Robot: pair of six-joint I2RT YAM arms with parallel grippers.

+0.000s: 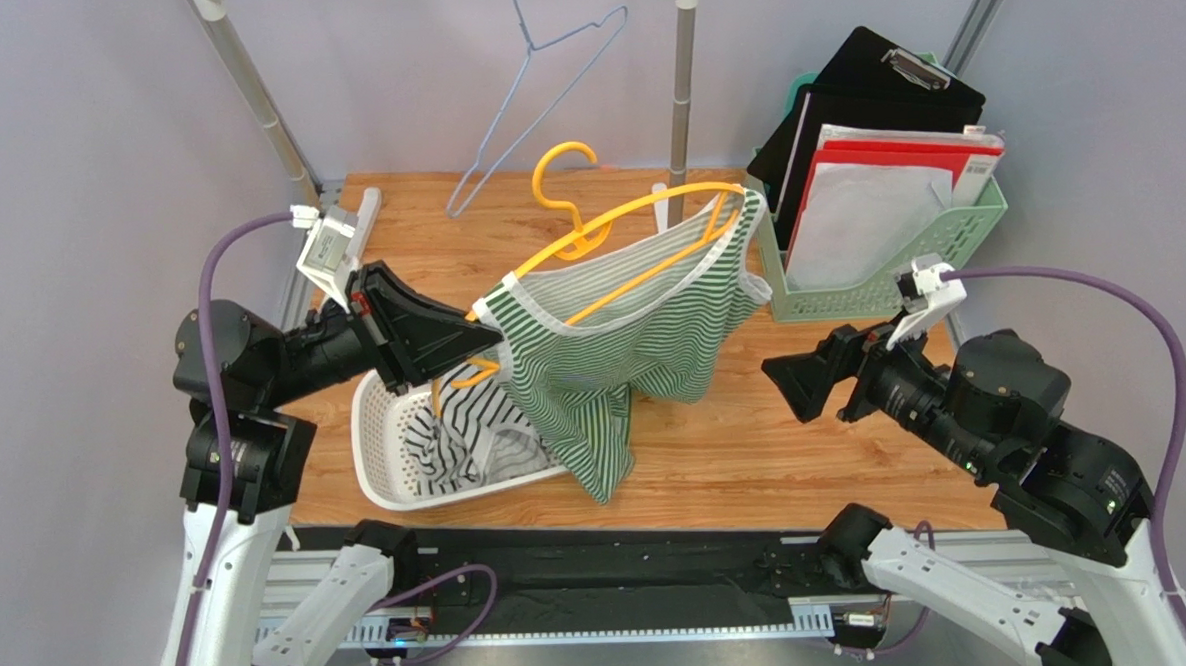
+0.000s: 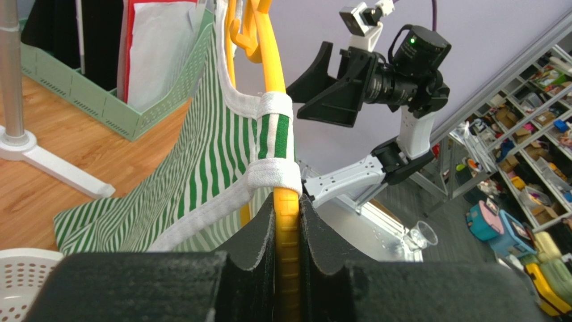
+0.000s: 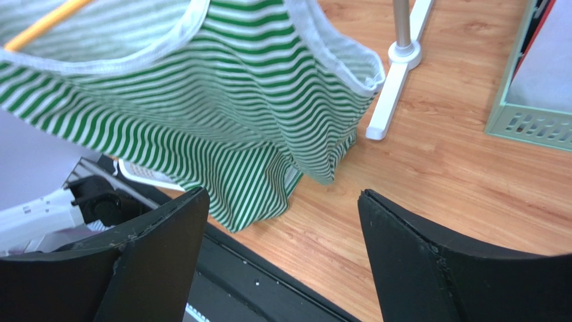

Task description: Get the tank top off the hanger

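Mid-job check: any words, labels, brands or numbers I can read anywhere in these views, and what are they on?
No text can be read in any view.
Tank top and yellow hanger: no label or mark showing.
Papers in the green basket: look blank from here.
Shelf clutter at the right edge of the left wrist view: too blurred to read.

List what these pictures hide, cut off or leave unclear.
Left wrist view: hanger hook cut off by the top edge; the hanger's arm partly hidden by the left gripper.
Right wrist view: tank top cut off by the top edge.
Top view: basket contents partly hidden by the tank top.
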